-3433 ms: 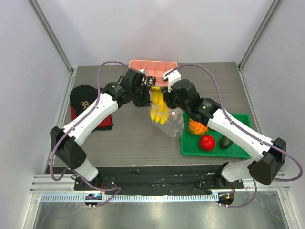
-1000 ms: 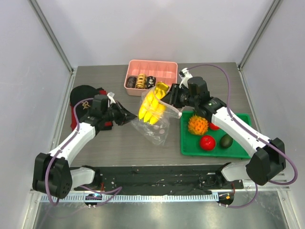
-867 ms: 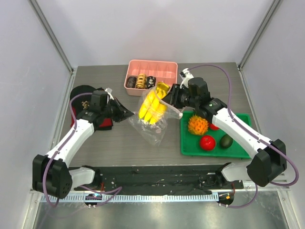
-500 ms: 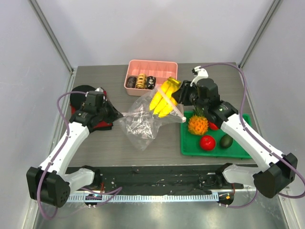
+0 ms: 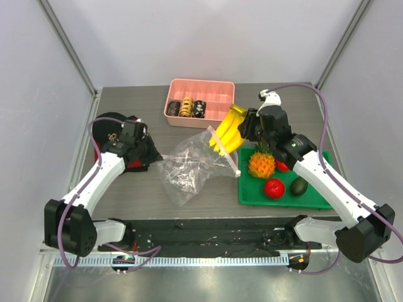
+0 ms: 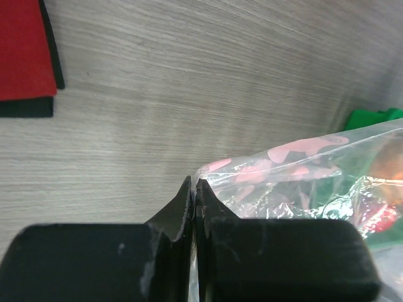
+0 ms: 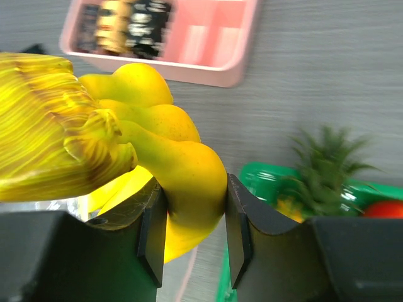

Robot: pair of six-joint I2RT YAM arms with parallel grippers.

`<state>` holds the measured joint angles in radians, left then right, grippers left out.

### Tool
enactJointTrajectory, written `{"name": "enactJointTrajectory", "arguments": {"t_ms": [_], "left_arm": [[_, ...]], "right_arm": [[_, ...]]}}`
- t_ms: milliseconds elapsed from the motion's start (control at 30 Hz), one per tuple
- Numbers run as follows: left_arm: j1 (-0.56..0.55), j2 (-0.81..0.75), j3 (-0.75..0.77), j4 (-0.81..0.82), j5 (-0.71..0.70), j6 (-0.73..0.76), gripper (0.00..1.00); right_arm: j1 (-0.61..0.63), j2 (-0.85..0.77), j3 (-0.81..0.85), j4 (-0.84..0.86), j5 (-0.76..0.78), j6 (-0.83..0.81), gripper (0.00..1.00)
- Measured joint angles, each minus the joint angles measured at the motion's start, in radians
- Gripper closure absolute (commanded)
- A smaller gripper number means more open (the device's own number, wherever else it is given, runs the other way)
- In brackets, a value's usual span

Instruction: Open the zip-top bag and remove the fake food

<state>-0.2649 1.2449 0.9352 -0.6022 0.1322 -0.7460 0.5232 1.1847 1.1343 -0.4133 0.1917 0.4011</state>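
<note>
Yellow banana [image 5: 228,129] held tight in right gripper [image 7: 192,220], tips still inside zip-top bag [image 5: 189,168] mouth, beside green tray [image 5: 317,184]. Glossy hard plastic, light, slippery: grip mid-bunch. Left gripper [image 6: 194,189] pinched shut on bag's thin, limp film.

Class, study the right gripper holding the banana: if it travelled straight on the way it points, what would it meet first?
Beyond the banana it grips, the right gripper would probably reach the pink tray. Depth is unclear; it could touch the table first.
</note>
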Motion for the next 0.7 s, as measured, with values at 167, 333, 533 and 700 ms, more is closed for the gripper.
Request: {"name": "enactJointTrajectory", "arguments": {"t_ms": [167,333,533,700], "left_arm": [[0.000,0.069,0.076,-0.025,-0.027,0.100,0.58],[0.000,0.109,0.166,-0.084,-0.077,0.183,0.00],[-0.019,0.092,0.261,-0.167,-0.107,0.192,0.00],[-0.125,0.040,0.342,-0.199,-0.121,0.207,0.00]], "right_arm": [[-0.025,-0.008,0.031,-0.135,0.197,-0.016,0.99],[-0.143,-0.090,0.039,-0.303,0.329,-0.006,0.98],[-0.442,-0.232,-0.047,-0.452,0.252,0.060,0.98],[-0.578,-0.205,-0.086,-0.538,0.195,0.077,0.99]]}}
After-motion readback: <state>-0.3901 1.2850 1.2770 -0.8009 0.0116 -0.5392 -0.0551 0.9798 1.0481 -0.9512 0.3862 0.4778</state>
